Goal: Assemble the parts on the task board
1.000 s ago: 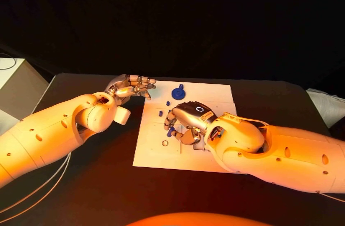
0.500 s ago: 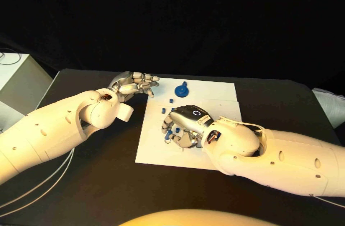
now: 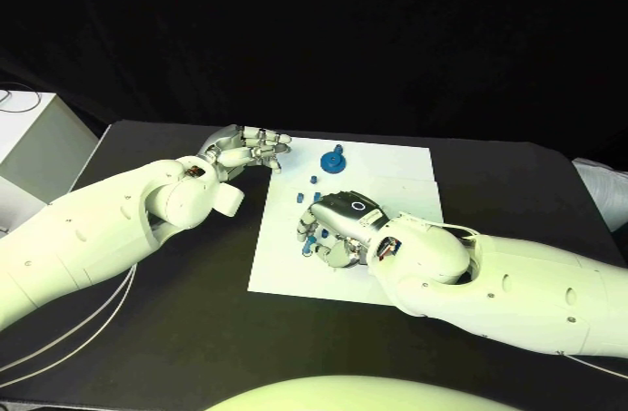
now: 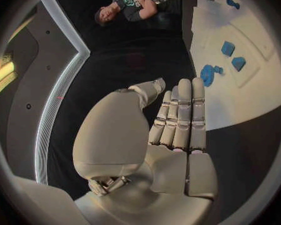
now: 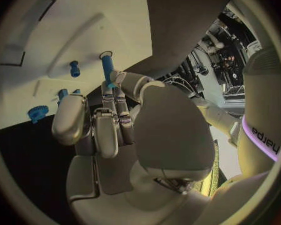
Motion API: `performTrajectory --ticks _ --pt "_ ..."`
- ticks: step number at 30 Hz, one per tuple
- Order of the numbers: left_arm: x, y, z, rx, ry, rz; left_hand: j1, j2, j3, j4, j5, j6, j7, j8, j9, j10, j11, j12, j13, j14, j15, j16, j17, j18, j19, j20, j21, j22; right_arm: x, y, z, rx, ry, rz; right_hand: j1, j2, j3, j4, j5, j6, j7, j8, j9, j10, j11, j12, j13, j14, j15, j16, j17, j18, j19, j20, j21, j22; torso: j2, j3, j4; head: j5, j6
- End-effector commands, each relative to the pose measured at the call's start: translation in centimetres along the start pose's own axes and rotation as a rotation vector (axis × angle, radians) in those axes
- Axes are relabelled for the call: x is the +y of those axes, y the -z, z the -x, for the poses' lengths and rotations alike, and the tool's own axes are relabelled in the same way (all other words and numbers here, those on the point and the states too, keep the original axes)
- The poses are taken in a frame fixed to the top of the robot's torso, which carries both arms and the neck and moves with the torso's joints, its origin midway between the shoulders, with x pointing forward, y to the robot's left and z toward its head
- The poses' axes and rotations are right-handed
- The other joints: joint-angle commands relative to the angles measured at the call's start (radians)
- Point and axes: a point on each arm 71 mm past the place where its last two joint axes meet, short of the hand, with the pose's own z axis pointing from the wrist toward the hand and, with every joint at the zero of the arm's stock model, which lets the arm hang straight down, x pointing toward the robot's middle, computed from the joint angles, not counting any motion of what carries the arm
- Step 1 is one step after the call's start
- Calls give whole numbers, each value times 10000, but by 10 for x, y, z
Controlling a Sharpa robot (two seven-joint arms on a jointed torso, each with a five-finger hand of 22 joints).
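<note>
The white task board (image 3: 393,171) lies mid-table. My right hand (image 3: 338,225) hovers low over its left half and pinches a long blue peg (image 5: 107,67) between thumb and fingertips; a bit of blue (image 3: 309,243) shows by those fingers. A blue gear (image 3: 334,161) stands near the board's far edge, with small blue parts (image 3: 308,191) just in front of it. My left hand (image 3: 249,148) hangs off the board's far left corner, fingers straight and holding nothing (image 4: 178,115). The gear (image 4: 208,75) and two blue blocks (image 4: 233,56) lie beyond its fingertips.
A short blue peg (image 5: 74,68) stands in the board close to the held peg. A white box (image 3: 39,143) sits at the table's left edge. Black table (image 3: 171,338) surrounds the board in front and on both sides.
The camera has shifted a little. Both hands keep about the same places against the board, the right hand still low over its left half.
</note>
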Motion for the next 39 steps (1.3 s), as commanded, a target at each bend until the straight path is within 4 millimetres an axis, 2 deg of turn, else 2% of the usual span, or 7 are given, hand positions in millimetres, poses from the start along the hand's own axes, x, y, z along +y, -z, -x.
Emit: performTrajectory --ticks 1,39 --pt "-1 0 -3 199 46 -53 -6 112 13 58 29 -45 -13 -42 -15 -40 -5 50 -11 70 29 -42 -10 149 74 3 -46 -9 1 -1 -2 73 186 151 212 299 71 12 42 46 -3 17 13 1004 -660 349 488 485 -79 35 -7 -159 234 -41 -26 -1 -2 4 -6 5 -12" --pt "-1 1 -1 192 21 24 3 122 15 94 29 -47 -12 -45 -22 -68 -4 90 -22 66 30 -48 -5 149 104 4 -98 -53 -1 -2 -11 279 305 79 178 293 99 -21 73 44 4 12 20 1003 -653 338 507 479 -73 17 -35 -152 222 -41 -70 -28 -1 7 2 15 -124"
